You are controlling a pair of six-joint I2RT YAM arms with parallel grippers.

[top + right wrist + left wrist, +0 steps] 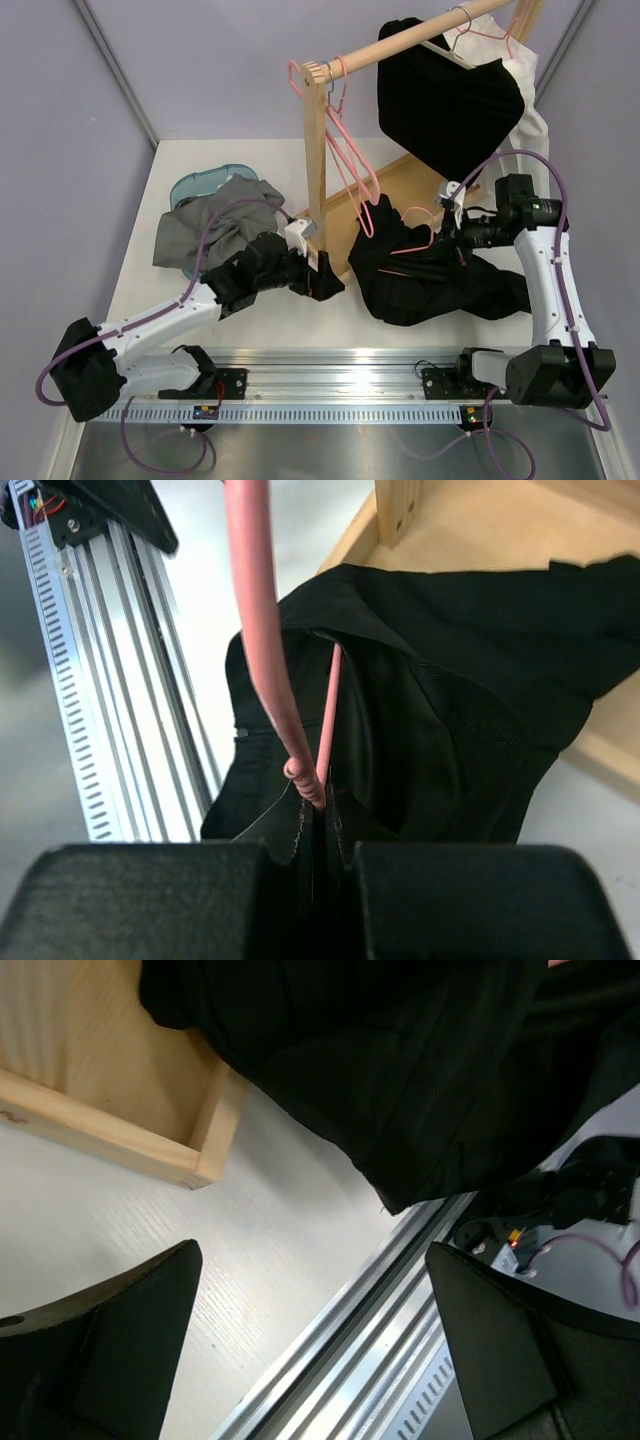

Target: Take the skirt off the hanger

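Black fabric skirt (430, 285) is pictured hanging bunched above the white tabletop (250, 330), directly below and ahead of the right gripper (447, 228), with a pink wire hanger (412, 245) laid across its upper folds. Seen from the right wrist, that gripper (318, 845) is clenched. Its two black fingers (150, 900) are pressed together on the hanger (262, 630) at its twisted joint, and an edge of the skirt (450, 680) is drawn into the same narrow gap. Beyond the fingertips, part of the skirt is spread over the pale wooden rack base (395, 505).

On the skirt's far side from the right gripper, the left gripper (325, 282) is held low over the table – released, nothing grasped. In the left wrist view the gripper (312, 1250) is shown with jaws spread wide. The skirt's hem (400, 1070) is seen just ahead of the fingertips and apart from them, and a corner of the wooden base (215, 1130) lies ahead as well. A ribbed aluminium rail (330, 385) runs along the table's front edge, and a second black garment (450, 100) is hung from the wooden rod above the right gripper.
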